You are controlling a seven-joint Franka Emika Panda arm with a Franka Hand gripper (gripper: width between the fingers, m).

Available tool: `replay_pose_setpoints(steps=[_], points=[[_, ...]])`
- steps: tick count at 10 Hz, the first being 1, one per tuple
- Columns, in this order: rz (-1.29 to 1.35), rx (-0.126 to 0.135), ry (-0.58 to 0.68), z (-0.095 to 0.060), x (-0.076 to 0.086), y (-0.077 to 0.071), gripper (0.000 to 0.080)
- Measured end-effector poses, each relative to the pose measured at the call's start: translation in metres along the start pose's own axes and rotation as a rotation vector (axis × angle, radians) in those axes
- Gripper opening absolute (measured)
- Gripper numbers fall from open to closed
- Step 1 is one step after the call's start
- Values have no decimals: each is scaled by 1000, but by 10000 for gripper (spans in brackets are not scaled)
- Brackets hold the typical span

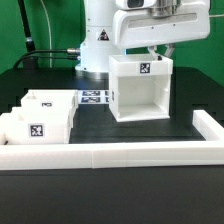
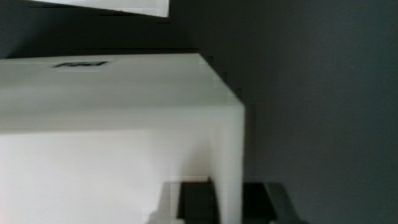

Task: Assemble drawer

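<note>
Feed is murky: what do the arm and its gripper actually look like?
The arm is glossy white with rounded casings and small dark markings low on its column. The gripper has a boxy white and grey body; its jaws show as dark blocky tips in the wrist view. Black cables run behind the base.

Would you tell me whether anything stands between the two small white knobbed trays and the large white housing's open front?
Nothing visible does. Bare black table separates the white trays from the white housing and its open front. The thin marker board only lies flat on the table farther back.
</note>
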State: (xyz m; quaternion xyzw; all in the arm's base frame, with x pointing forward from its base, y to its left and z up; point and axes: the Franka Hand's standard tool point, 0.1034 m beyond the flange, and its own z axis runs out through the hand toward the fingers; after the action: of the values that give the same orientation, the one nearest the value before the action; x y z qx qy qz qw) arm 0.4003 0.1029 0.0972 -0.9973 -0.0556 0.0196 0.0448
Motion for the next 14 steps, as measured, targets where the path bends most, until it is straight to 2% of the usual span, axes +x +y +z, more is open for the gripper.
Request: replay_pose_setpoints(steps=[2, 7, 8, 10, 11, 14], points=[[-7, 2, 3, 0, 5, 2, 39], [6, 18, 84, -6, 93, 27, 41], [11, 20, 109, -7, 114, 30, 42], [-24, 15, 169, -8, 141, 32, 42], [-69, 7, 194, -9, 148, 34, 42], [-45, 9, 196, -10, 148, 34, 42]])
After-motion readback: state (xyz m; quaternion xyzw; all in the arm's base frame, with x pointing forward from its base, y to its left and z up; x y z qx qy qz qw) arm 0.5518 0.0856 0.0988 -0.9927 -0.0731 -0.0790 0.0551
